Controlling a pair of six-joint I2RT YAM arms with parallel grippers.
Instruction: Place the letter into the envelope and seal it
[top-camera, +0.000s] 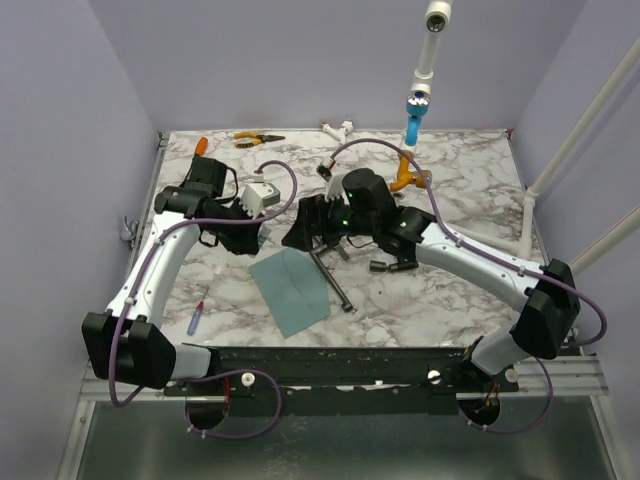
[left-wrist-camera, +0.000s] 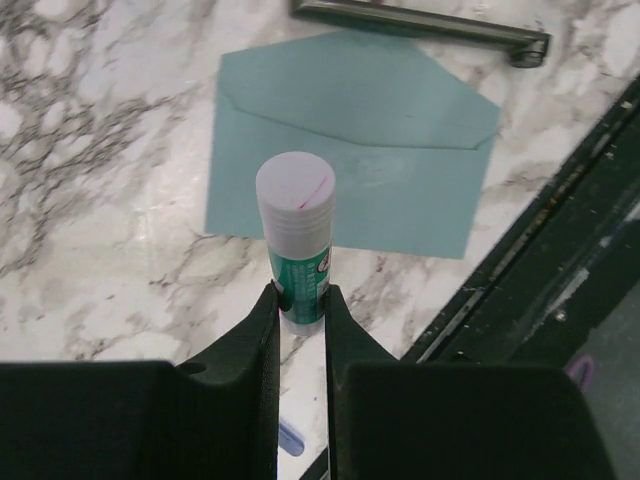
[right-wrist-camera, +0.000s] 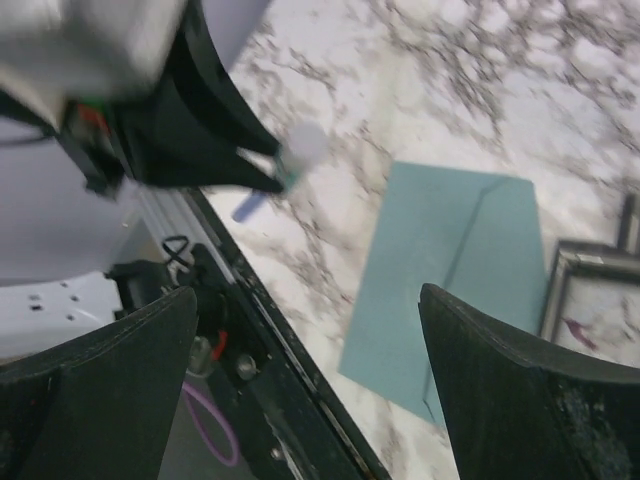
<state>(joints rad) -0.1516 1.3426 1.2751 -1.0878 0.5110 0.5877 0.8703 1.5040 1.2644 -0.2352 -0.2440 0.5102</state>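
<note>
While the left gripper (left-wrist-camera: 302, 296) clamps a glue stick (left-wrist-camera: 295, 200) between its jaws, the right gripper (right-wrist-camera: 308, 300) hovers with its jaws spread wide. The teal envelope (top-camera: 288, 280) lies flat on the marble desk (top-camera: 470, 180), near its front edge, between the two arms.

Walls: pale lavender panels (top-camera: 300, 60) close in the back and both sides.
Top: the surface (top-camera: 470, 190) has a white marble pattern with grey veins and reaches to the back wall.
Near edge: a black rail (top-camera: 340, 362) runs along the front of the surface.
Below the edge: a dull grey metal sheet (top-camera: 330, 440) lies lower down.
Right side: white pipes (top-camera: 585, 120) slant up along the wall.
Light: even and soft, with faint shadows.
</note>
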